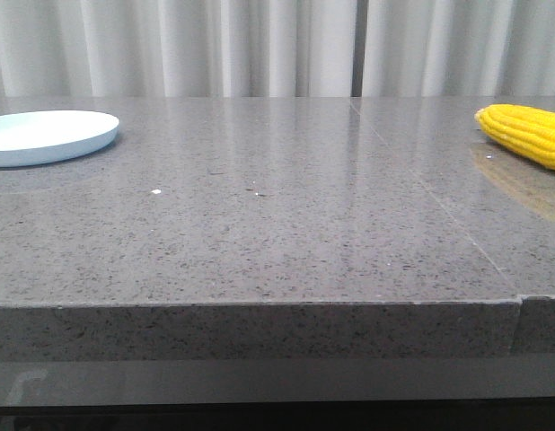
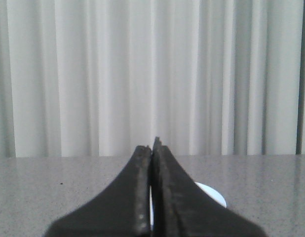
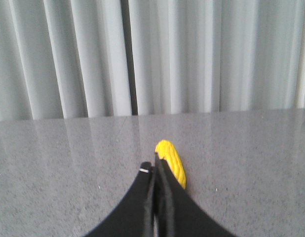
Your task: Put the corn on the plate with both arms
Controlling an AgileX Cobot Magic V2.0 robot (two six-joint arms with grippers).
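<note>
The yellow corn lies on the grey table at the far right, cut off by the frame edge. The pale blue plate sits at the far left. No gripper shows in the front view. In the left wrist view my left gripper is shut and empty, with a sliver of the plate showing behind its fingers. In the right wrist view my right gripper is shut and empty, and the corn lies on the table just beyond its fingertips, partly hidden by them.
The grey speckled table runs between plate and corn, with a seam across its right part and a front edge. White curtains hang behind the table. A few white specks lie on the surface.
</note>
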